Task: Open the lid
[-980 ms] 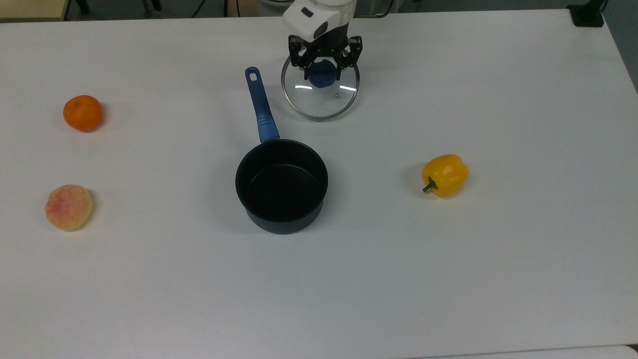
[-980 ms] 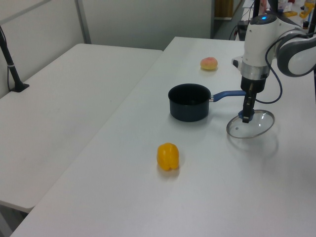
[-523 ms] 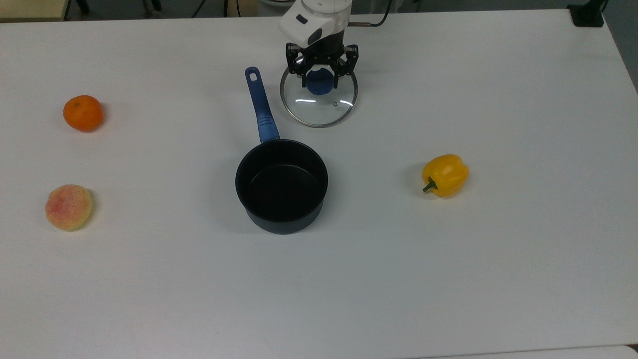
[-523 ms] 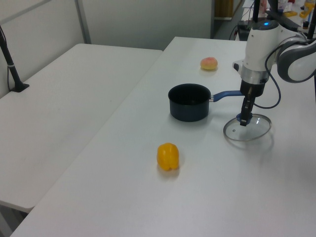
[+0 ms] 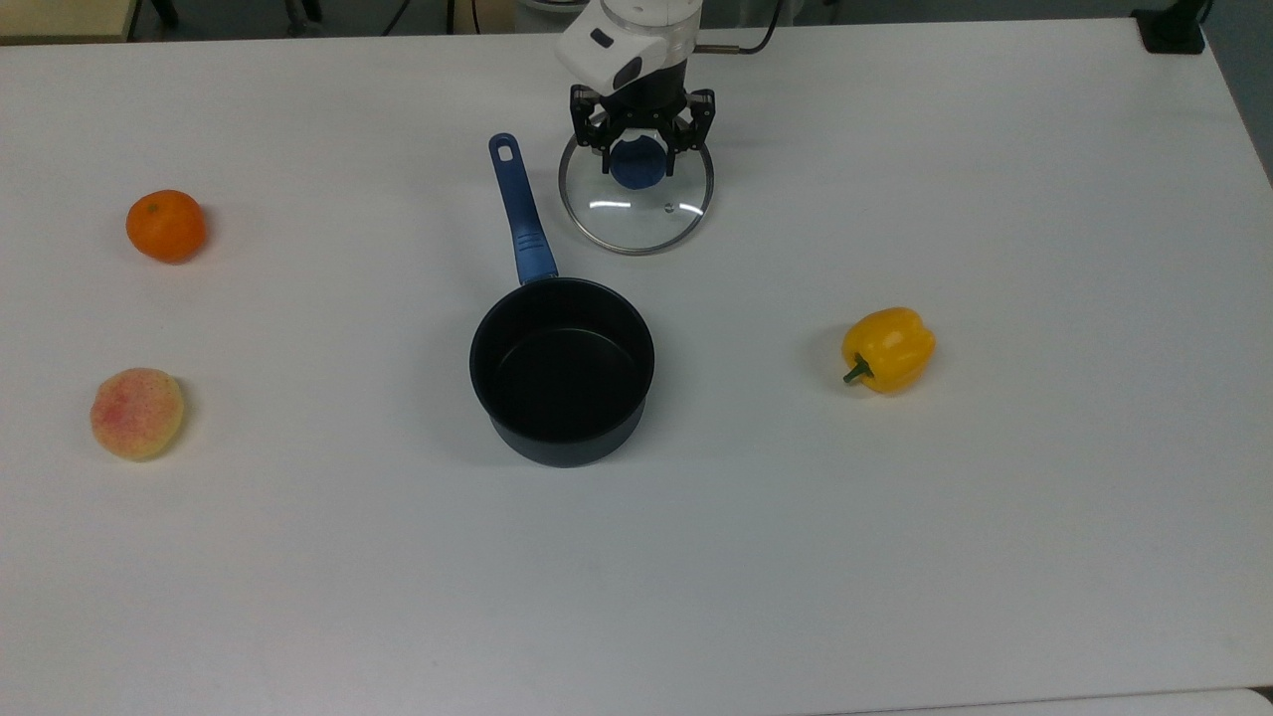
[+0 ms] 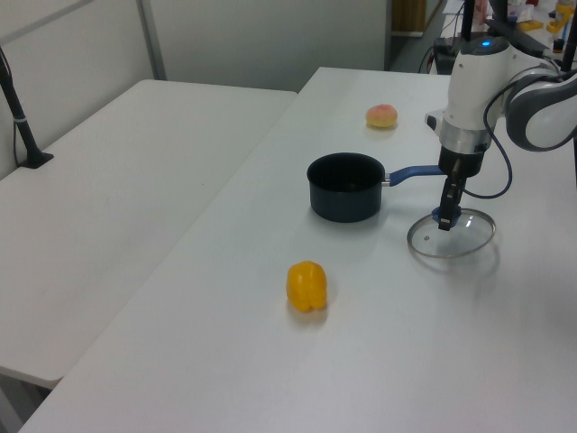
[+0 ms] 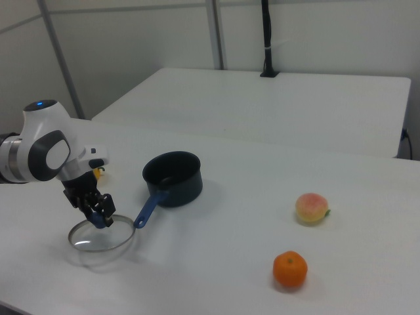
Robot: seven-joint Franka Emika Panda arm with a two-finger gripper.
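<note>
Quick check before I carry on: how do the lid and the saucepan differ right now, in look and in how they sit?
The lid is a flat, clear glass disc with a metal rim; the saucepan is deep, dark and opaque. The lid hangs just above the table with the gripper around its blue knob; the saucepan stands open and untouched, apart from the lid. Both are round with blue parts.

Saucepan [image 5: 562,373], orange [image 5: 165,226], peach [image 5: 136,413], yellow pepper [image 5: 887,349] on table [image 5: 895,547].
</note>
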